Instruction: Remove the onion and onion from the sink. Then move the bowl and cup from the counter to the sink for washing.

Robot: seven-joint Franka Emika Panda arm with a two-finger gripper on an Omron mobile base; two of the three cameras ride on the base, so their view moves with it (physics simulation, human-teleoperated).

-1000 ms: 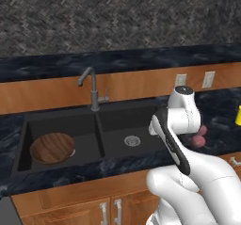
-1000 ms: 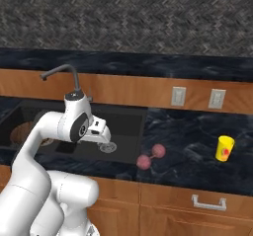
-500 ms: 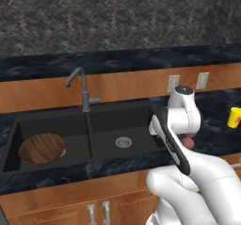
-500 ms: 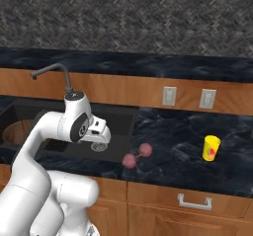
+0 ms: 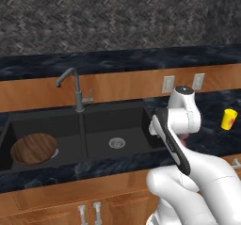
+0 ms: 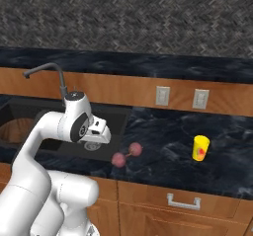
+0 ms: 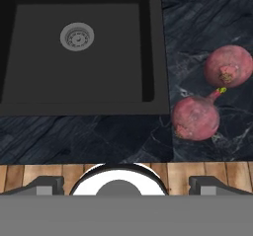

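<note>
On the counter (image 6: 163, 136) just right of the sink (image 5: 94, 125), both onions sit side by side, one (image 6: 118, 159) nearer the front edge, the other (image 6: 135, 148) just behind it, barely apart. Over in the left basin, there's the wooden bowl (image 5: 34, 148) lying flat. The yellow cup (image 6: 200, 147) stands upright, well apart to the right. And the end effector (image 6: 101, 134) hangs over the sink's right edge; its fingers are spread.
</note>
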